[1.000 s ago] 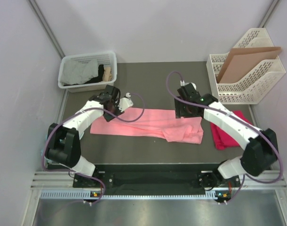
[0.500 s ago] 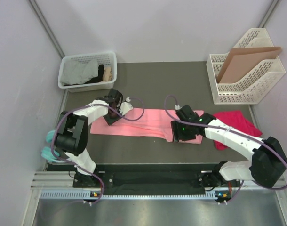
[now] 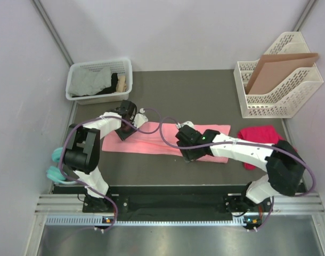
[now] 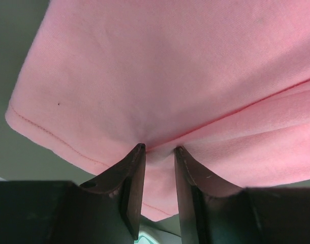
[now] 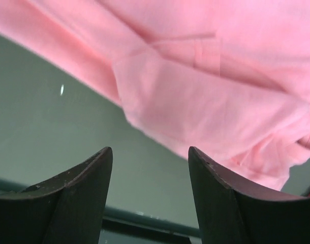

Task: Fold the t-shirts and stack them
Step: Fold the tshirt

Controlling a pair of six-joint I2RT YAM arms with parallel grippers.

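Note:
The light salmon-pink t-shirt (image 3: 152, 137) lies as a long flat strip across the middle of the table. My left gripper (image 3: 123, 133) is at its left end, and in the left wrist view it (image 4: 157, 148) is part open with a fold of the pink cloth (image 4: 170, 76) between its fingertips. My right gripper (image 3: 190, 153) is at the strip's near edge, about mid-length. In the right wrist view it (image 5: 150, 150) is open and empty over bare table, with the pink cloth (image 5: 211, 91) just beyond the fingertips. The magenta-red t-shirt (image 3: 258, 137) lies crumpled at the right, partly under the right arm.
A white basket (image 3: 76, 72) with grey and dark cloths stands at the back left. A white file rack (image 3: 282, 104) holding a brown cardboard sheet (image 3: 279, 69) stands at the back right. Teal objects (image 3: 56, 165) sit beside the left arm's base.
My right gripper has swept left and toward the near edge, from the pink shirt's right end to its middle. The bunched right end now lies flatter. The left gripper has lowered nearly in place.

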